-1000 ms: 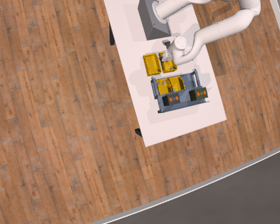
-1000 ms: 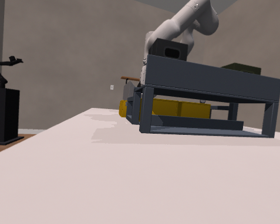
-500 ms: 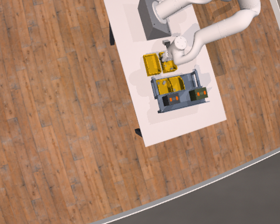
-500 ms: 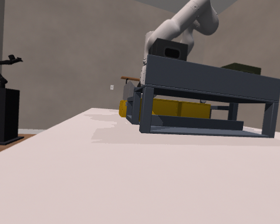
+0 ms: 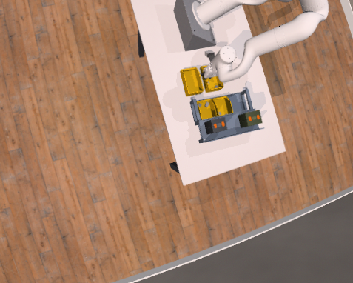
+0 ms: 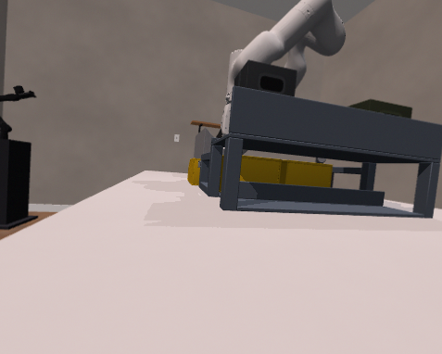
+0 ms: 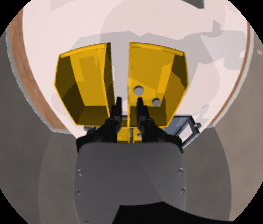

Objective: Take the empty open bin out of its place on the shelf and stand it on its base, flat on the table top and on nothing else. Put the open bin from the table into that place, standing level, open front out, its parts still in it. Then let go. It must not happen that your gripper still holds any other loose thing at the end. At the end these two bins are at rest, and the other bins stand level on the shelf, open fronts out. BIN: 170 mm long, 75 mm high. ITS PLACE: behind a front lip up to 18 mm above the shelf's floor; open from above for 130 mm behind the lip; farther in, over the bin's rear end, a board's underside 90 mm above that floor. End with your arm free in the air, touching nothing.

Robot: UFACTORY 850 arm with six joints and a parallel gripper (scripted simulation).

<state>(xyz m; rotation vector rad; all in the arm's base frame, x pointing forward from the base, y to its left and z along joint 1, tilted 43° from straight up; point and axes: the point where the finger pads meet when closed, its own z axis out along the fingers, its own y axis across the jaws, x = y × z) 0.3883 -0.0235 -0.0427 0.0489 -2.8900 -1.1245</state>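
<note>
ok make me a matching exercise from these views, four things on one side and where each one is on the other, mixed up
1. empty yellow bin
2. grey base block
3. olive green box
4. claw

A. on top of the rack, at the end away from the dark grey box
B. above the table-top bins
C. on the table, beside a bin with parts
D. under the arm's mount

Pairs: 1-C, 2-D, 3-A, 4-B

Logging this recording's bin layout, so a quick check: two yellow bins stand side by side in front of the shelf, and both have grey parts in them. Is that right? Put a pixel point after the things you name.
Not quite: only one of the two, the bin with parts (image 5: 216, 85) (image 7: 169, 75), has grey parts in it. The other, the empty bin (image 5: 191, 81) (image 7: 84, 82), has none, as the wrist view shows. The rest stands.
</note>
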